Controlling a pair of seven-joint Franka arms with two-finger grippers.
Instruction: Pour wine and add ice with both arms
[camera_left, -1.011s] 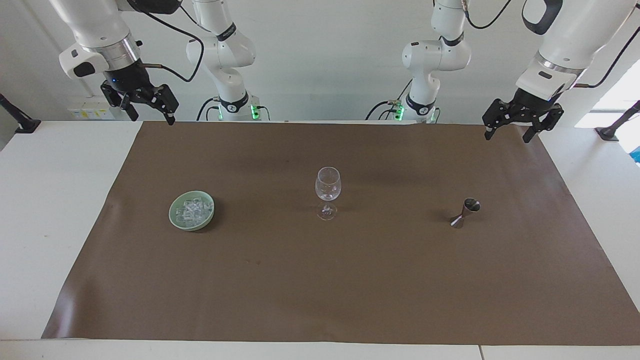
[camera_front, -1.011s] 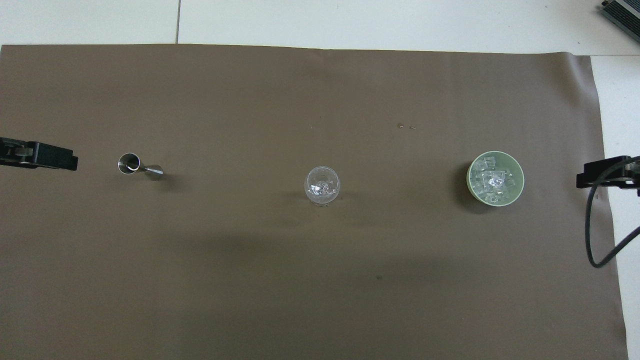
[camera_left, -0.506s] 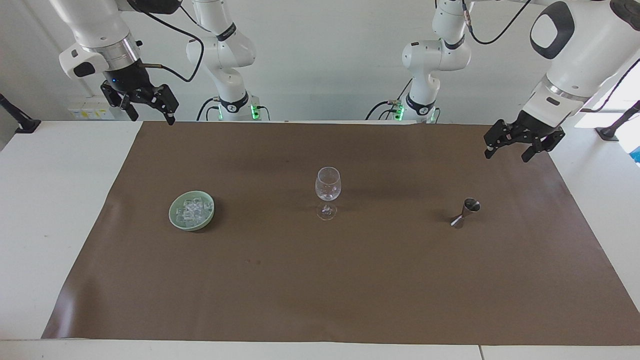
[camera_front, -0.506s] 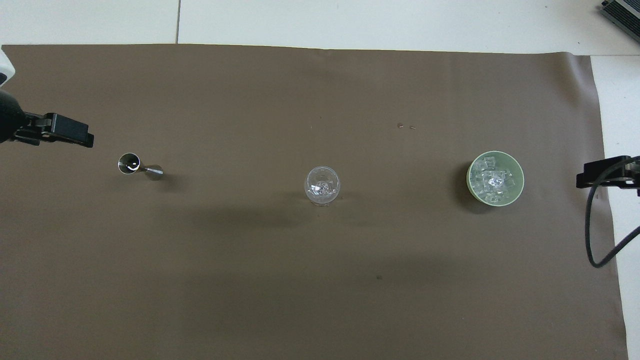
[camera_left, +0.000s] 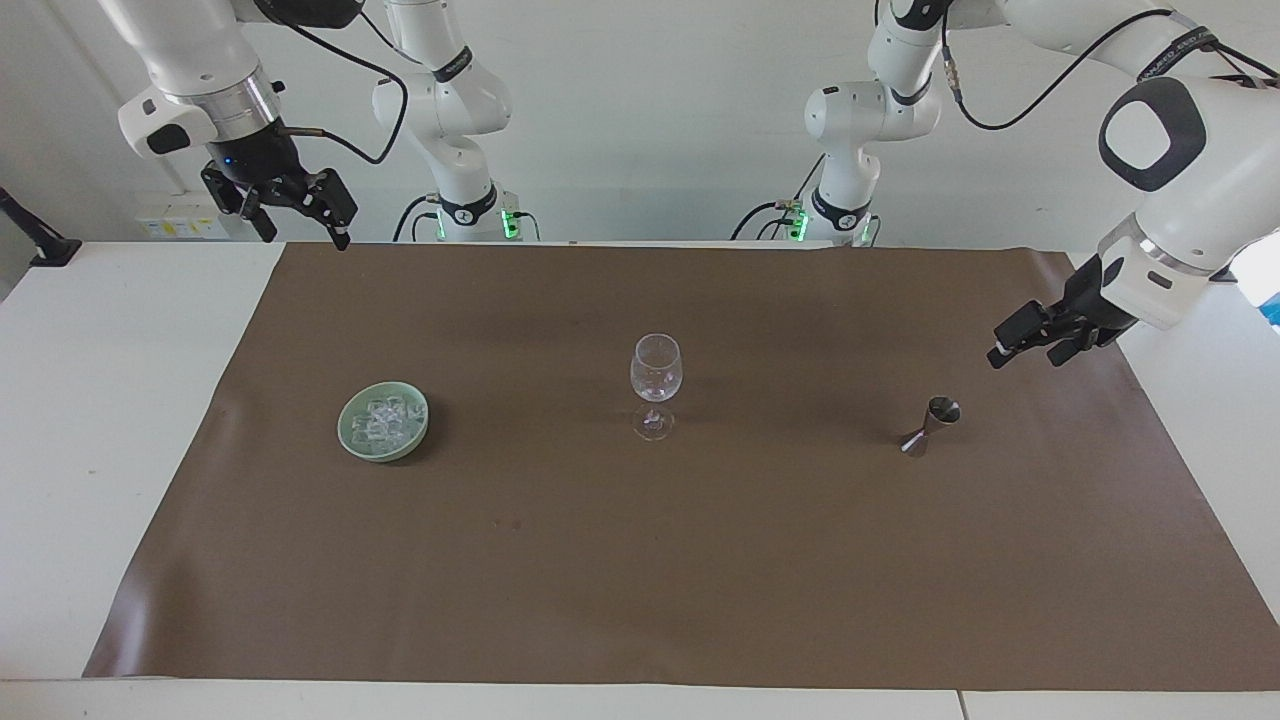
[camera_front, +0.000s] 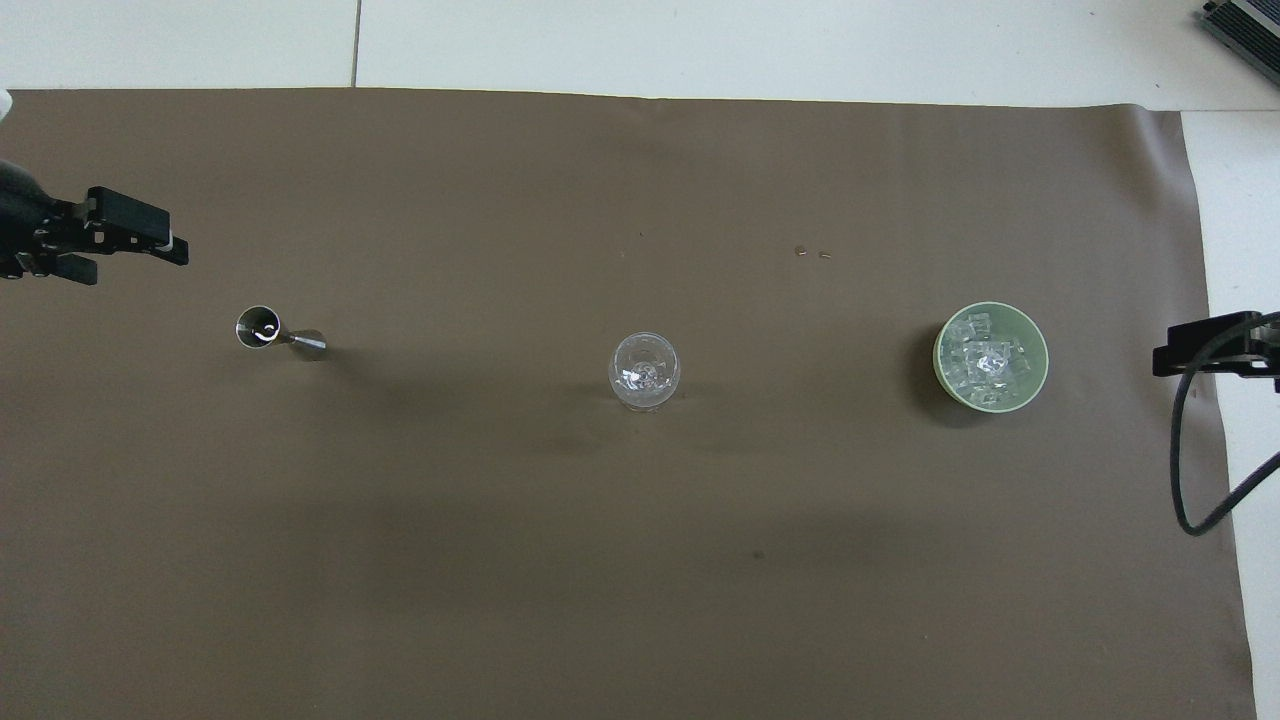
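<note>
Left tool (camera_left: 1025, 350) is hanging with its jaws wide and empty, up over the brown mat (camera_left: 640, 560) just beside my jigger (camera_left: 930, 425). Right tool (camera_left: 297, 225) waits wide open too, with the ice (camera_left: 383, 420) in its green bowl (camera_left: 355, 443) below it, well apart. Wine glass (camera_left: 655, 372) stands between both tools.

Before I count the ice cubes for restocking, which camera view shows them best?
The overhead view: it looks straight down into the green bowl, so the ice spreads out as separate clear cubes. The facing view shows the ice slantwise in that bowl, as a pale, glassy heap with cubes overlapping.
</note>
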